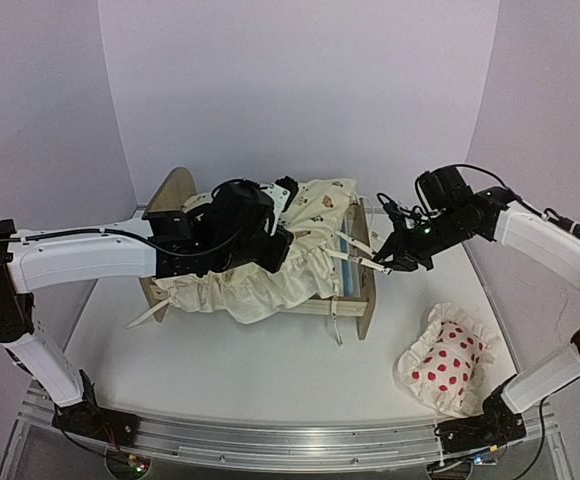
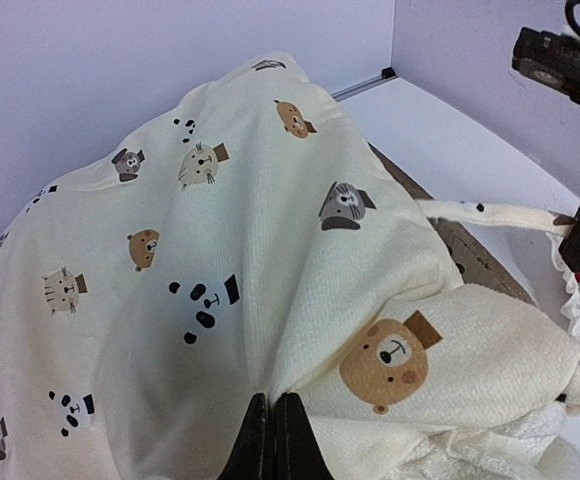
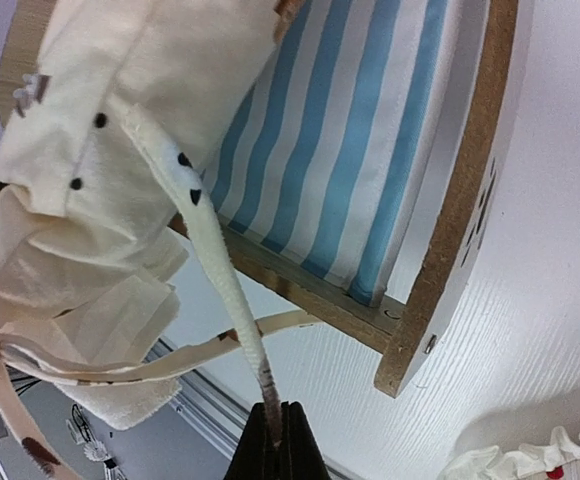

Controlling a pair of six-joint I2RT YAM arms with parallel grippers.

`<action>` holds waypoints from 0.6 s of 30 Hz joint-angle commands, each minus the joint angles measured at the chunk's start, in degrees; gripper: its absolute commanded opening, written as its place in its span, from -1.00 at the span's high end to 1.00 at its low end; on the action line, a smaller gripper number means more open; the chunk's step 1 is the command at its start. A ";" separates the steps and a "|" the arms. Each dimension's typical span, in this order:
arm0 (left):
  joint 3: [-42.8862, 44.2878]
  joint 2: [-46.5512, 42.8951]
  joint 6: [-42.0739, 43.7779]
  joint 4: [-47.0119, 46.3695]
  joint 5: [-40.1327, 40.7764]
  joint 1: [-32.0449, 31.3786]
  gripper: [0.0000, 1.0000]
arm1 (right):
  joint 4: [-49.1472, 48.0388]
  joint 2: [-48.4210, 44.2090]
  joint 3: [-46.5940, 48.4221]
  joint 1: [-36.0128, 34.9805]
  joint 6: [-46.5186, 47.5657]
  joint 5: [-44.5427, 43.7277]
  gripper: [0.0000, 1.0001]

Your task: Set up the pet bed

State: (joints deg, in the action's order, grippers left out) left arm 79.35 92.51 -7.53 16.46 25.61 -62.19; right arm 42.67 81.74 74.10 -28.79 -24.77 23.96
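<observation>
A robotics lab cell: plain pale walls, white table, aluminium mounting rail.

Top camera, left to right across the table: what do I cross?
In order: pet bed's left end board → left gripper pinching the cushion → right gripper holding a cushion tie → red-dotted pillow.

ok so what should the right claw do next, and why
Probably draw the tie toward the end board: the right claw is shut on it, the cushion sits bunched, and the striped base lies bare at that end.
</observation>
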 commanded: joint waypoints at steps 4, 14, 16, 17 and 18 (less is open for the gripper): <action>0.03 -2.32 -1.27 -0.75 1.16 0.32 1.00 | -0.97 2.79 -1.83 -1.29 -7.75 -6.32 1.00; -0.33 -1.69 -1.43 -1.42 0.52 0.36 1.00 | -1.26 4.29 -2.83 -1.97 -11.43 -9.02 1.00; -0.30 -1.50 -1.50 -1.43 0.42 0.32 1.00 | -1.52 5.15 -1.93 -1.98 -11.59 -9.38 1.00; -0.32 -1.46 -1.52 -1.45 0.35 0.32 1.00 | -1.63 5.60 -1.30 -2.02 -11.61 -9.55 1.00; -0.34 -1.43 -1.52 -1.49 0.32 0.35 1.00 | -1.80 6.11 -0.61 -1.99 -11.66 -9.61 1.00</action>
State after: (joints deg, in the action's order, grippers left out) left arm 79.35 92.51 -8.03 16.43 25.14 -62.19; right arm 42.03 85.88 70.32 -30.54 -35.05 15.90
